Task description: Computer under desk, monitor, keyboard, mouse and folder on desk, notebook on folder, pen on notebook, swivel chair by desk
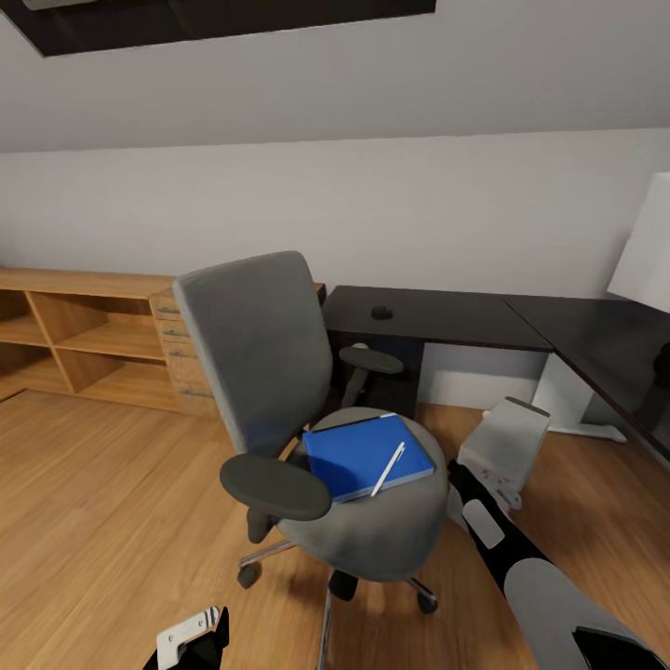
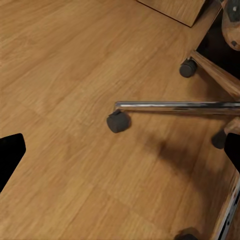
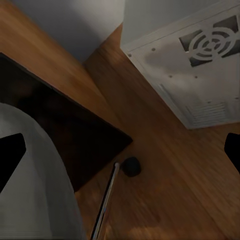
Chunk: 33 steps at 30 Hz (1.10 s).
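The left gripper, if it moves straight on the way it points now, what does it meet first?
Most likely the wooden floor: the left wrist view looks down onto bare boards. The swivel chair has a chrome leg and caster off to one side, probably not in line.

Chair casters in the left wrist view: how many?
4. One at the chrome leg's tip, one on the wooden floor beyond it, one near the hub, one cut by the frame edge. Others may be hidden.

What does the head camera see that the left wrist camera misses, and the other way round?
Head view alone: the bright blue flat folder with a thin white pen lying on it, on the grey upholstered swivel chair's seat, and the glossy black-topped desk. Left wrist view alone: a close look at one black caster on its chrome leg. Both share the wooden floor and the chair's wheeled base.
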Available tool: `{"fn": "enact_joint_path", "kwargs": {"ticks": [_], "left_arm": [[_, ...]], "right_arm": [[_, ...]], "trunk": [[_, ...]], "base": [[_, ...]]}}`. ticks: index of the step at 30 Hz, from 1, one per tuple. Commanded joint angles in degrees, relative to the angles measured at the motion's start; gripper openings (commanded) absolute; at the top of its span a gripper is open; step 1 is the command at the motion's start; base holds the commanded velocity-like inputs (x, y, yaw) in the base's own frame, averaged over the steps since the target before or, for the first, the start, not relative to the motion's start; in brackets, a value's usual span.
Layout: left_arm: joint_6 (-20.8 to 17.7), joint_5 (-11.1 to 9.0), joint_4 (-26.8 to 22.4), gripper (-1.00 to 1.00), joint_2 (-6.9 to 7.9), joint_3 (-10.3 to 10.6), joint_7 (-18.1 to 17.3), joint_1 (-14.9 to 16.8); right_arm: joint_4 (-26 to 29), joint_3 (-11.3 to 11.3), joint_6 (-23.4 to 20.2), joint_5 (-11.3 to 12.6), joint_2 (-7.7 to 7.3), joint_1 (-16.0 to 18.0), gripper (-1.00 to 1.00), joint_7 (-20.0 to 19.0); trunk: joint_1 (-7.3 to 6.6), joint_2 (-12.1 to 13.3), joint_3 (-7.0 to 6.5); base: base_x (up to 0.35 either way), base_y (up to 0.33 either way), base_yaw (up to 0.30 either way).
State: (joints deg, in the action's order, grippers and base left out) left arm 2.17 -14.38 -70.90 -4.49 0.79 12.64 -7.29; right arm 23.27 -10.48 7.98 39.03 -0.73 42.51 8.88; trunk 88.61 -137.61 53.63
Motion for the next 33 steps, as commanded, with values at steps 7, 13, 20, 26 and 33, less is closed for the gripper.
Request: {"fn": "enact_joint_path", "kwargs": {"ticks": [7, 13, 20, 26, 33], "left_arm": [[0.2, -0.6, 0.0, 1.00, 0.01, 0.1, 0.2, 0.0], [0.2, -0.6, 0.0, 1.00, 0.01, 0.1, 0.2, 0.0], [0.2, -0.6, 0.0, 1.00, 0.01, 0.1, 0.2, 0.0], [0.2, -0.6, 0.0, 1.00, 0.01, 0.1, 0.3, 0.0], [0.2, -0.6, 0.0, 1.00, 0.01, 0.1, 0.3, 0.0]], "right_arm": [[0.0, 0.1, 0.3, 0.6, 0.02, 0.0, 1.00, 0.1], [0.0, 0.1, 0.4, 0.6, 0.02, 0.0, 1.00, 0.0], [0.0, 0.1, 0.5, 0.6, -0.05, 0.0, 1.00, -0.1], [0.0, 0.1, 0.5, 0.6, -0.06, 0.0, 1.00, -0.1], [0.0, 0.1, 0.5, 0.6, -0.07, 0.0, 1.00, 0.0]], "trunk": [[-0.01, 0.0, 0.04], [-0.01, 0.0, 0.04], [-0.01, 0.0, 0.04], [-0.01, 0.0, 0.04], [-0.01, 0.0, 0.04]], "base": [[0.000, 0.000, 0.192], [0.000, 0.000, 0.265], [0.000, 0.000, 0.274], [0.000, 0.000, 0.275], [0.000, 0.000, 0.275]]}}
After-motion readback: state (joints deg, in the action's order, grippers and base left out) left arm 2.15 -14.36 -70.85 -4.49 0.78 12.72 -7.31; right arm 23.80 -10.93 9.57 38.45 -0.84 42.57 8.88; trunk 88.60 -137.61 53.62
